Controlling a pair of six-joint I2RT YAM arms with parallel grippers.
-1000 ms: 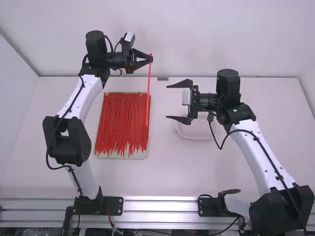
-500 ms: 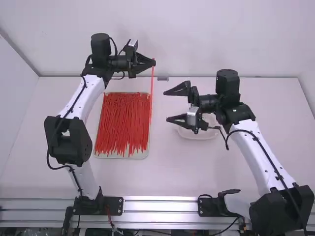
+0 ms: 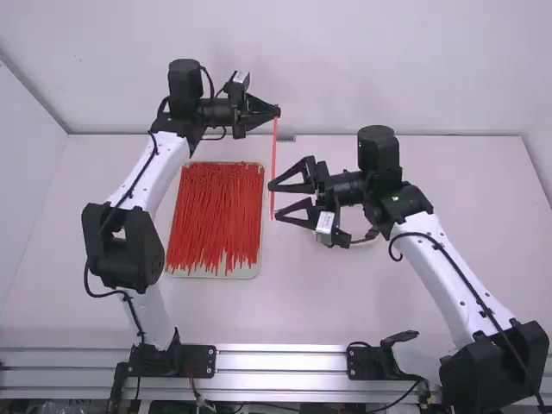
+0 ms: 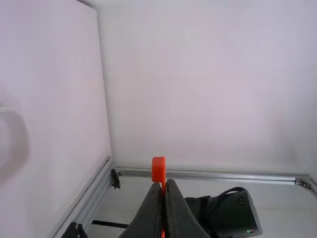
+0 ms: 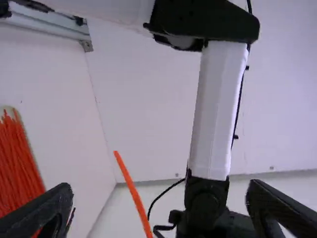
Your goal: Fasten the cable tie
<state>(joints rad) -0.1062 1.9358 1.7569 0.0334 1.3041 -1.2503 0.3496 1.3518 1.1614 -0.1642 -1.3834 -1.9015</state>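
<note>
A single red cable tie [image 3: 273,168] hangs straight down in the air from my left gripper [image 3: 274,113], which is shut on its top end high above the table's back. In the left wrist view the tie's head [image 4: 158,170] sticks out above the closed fingers. My right gripper [image 3: 281,197] stands open, pointing left, with its fingers on either side of the tie's lower end and not touching it. The right wrist view has the tie's strap [image 5: 132,194] rising between its own spread fingers [image 5: 37,210], with the left arm behind.
A tray [image 3: 216,272] holds a dense layer of many red cable ties [image 3: 216,214] left of centre. A white bowl sits partly hidden behind the right arm. The front of the table and its right side are bare.
My left gripper carried the hanging tie a little to the right. My right gripper swung left and rotated, bringing its open fingers around the tie's lower end.
</note>
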